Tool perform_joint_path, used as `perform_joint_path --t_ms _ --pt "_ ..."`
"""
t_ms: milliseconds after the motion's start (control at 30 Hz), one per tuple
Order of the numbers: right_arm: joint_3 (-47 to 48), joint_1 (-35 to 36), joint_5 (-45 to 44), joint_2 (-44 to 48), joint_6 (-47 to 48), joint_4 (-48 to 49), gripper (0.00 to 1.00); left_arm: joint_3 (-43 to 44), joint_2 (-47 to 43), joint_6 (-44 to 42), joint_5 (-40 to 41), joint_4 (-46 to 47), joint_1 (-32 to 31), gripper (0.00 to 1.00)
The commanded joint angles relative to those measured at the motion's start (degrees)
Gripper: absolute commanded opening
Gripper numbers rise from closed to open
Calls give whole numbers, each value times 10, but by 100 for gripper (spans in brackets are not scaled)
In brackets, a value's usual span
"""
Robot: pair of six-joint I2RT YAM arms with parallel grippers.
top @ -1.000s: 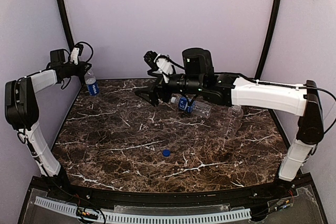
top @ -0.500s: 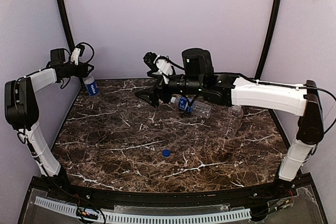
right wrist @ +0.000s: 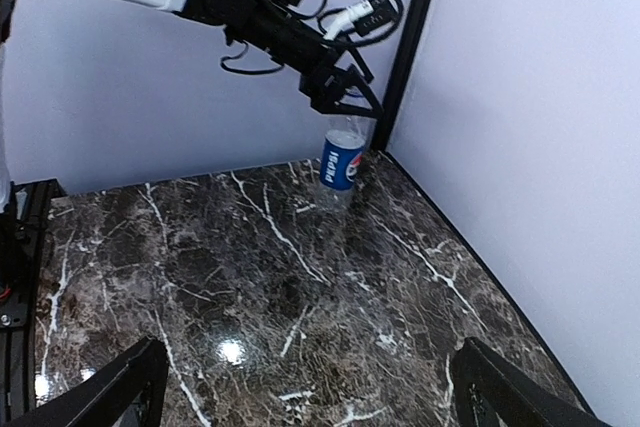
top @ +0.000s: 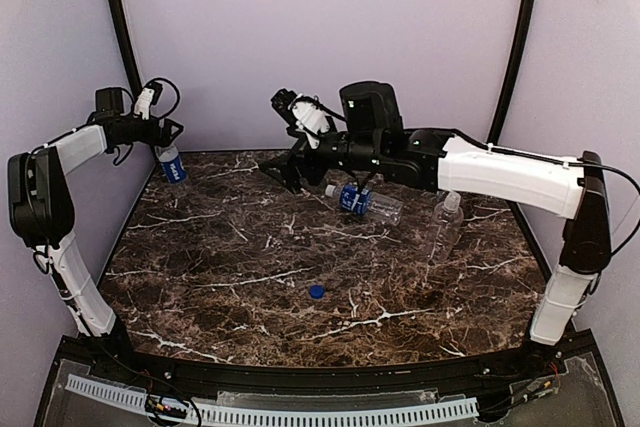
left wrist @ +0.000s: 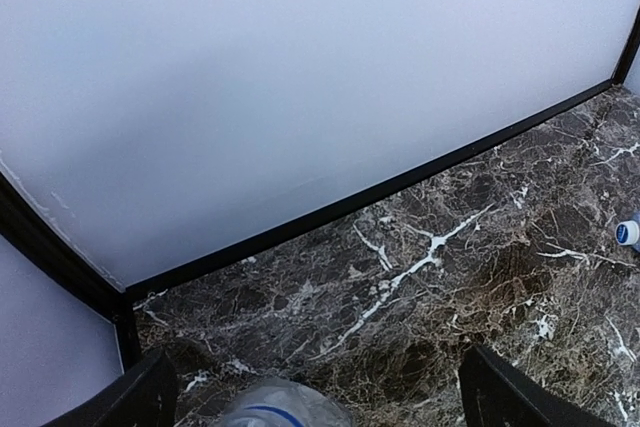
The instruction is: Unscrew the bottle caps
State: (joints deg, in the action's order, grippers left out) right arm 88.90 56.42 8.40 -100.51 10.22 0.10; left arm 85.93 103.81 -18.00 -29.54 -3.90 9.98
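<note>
A clear bottle (top: 173, 164) with a blue label stands in the back left corner. My left gripper (top: 166, 134) hangs open around its top, touching nothing. The left wrist view shows that bottle's shoulder (left wrist: 282, 407) between the spread fingers (left wrist: 135, 399). A second blue-labelled bottle (top: 366, 203) lies on its side mid-table, below my right arm. A plain bottle (top: 446, 224) with a white cap (top: 452, 197) stands at the right. A loose blue cap (top: 316, 292) lies near the front centre. My right gripper (top: 283, 175) is open and empty over the marble, facing the corner bottle (right wrist: 342, 160).
The dark marble table (top: 220, 257) is closed in by lilac walls, with black corner posts (right wrist: 405, 47) at the back. The left arm (right wrist: 240, 7) reaches across the top of the right wrist view.
My left gripper has opened and let go of the corner bottle, which stays standing. It has stayed at the same height. The right gripper has shifted a little toward the back.
</note>
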Motion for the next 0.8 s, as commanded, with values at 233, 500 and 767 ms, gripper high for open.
perform_joint_path --t_ms 233,500,767 --pt "277 -77 -180 -187 5 -419 99 85 -16 -6 8 -37 1 99" --pt "356 -129 -212 -300 83 -544 99 120 -38 14 -35 -72 -1 99" --pt "377 -160 -281 -369 114 -591 99 138 -91 41 -108 -142 -18 100"
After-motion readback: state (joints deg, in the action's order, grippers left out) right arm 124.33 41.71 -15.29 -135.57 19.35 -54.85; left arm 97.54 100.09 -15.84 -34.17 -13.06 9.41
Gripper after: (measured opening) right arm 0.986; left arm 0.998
